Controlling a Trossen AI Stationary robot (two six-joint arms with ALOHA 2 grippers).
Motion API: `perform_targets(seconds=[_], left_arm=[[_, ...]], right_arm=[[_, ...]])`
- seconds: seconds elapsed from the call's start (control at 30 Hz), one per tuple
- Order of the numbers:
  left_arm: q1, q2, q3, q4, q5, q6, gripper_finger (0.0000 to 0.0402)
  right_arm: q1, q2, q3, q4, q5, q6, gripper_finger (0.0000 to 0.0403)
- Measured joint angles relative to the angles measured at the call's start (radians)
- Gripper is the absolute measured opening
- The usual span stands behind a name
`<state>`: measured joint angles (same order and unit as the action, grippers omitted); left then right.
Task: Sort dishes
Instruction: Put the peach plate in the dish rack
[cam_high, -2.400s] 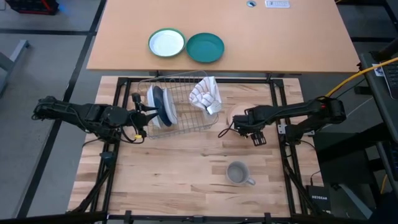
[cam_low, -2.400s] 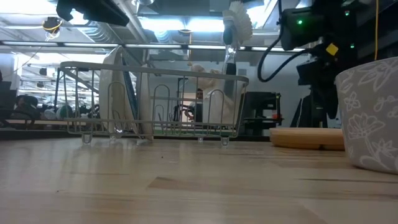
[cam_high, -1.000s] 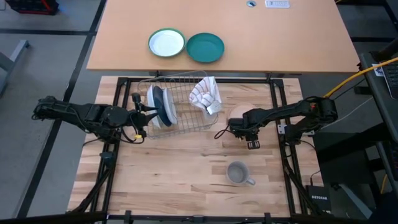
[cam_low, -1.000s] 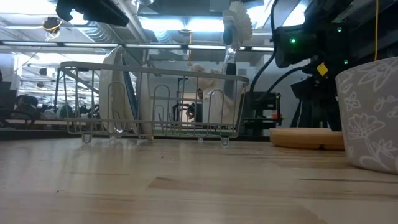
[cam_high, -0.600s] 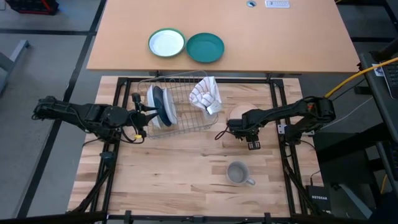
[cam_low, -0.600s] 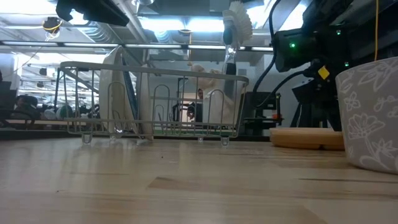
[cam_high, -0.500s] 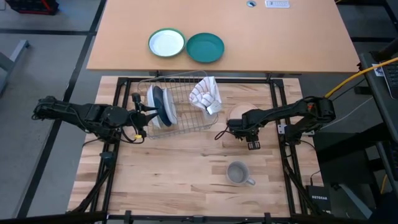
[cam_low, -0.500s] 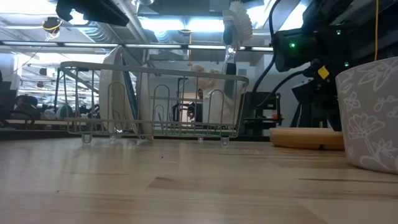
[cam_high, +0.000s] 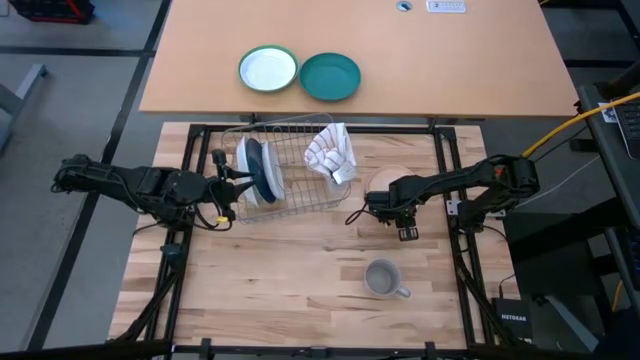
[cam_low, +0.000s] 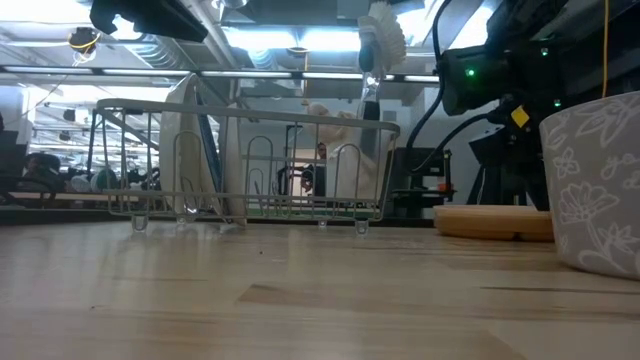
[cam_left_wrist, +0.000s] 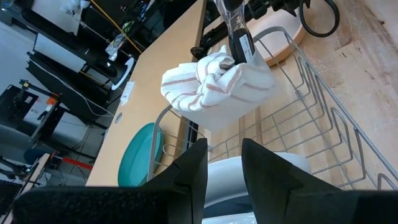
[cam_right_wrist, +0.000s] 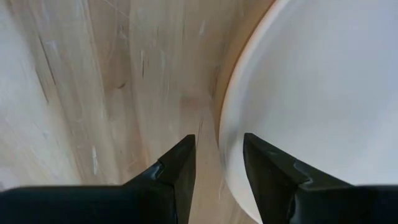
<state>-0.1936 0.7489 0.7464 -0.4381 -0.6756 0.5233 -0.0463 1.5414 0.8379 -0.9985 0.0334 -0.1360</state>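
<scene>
Pale wood desk (cam_high: 300, 280) is being shared by both arms, with a wire rack (cam_high: 290, 170) toward its back. White plate (cam_high: 246, 160) and dark blue plate (cam_high: 262, 170) are being kept upright in the rack's left end, a striped cloth (cam_high: 330, 152) at its right end. Left claw (cam_high: 232, 182) is being held at the rack's left side, fingers (cam_left_wrist: 193, 171) slightly apart over a white plate rim, nothing clearly being gripped. Right claw (cam_high: 375, 205) is being lowered at the tan plate (cam_high: 388, 182) lying flat right of the rack, fingers (cam_right_wrist: 177, 168) apart straddling its rim edge, not clamped. Grey mug (cam_high: 382, 278) is being left standing alone toward the desk's front
</scene>
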Motion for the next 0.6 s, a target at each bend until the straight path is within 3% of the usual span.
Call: perform_targets(seconds=[0.47, 0.6], left_arm=[[0.0, 0.0, 0.0, 0.0, 0.0, 0.0, 0.009], [0.0, 0.0, 0.0, 0.0, 0.0, 0.0, 0.009]], right_arm=[[0.001, -0.001, 0.002, -0.027, 0.001, -0.003, 0.0019], [0.001, -0.002, 0.004, -0.03, -0.01, -0.002, 0.0008]])
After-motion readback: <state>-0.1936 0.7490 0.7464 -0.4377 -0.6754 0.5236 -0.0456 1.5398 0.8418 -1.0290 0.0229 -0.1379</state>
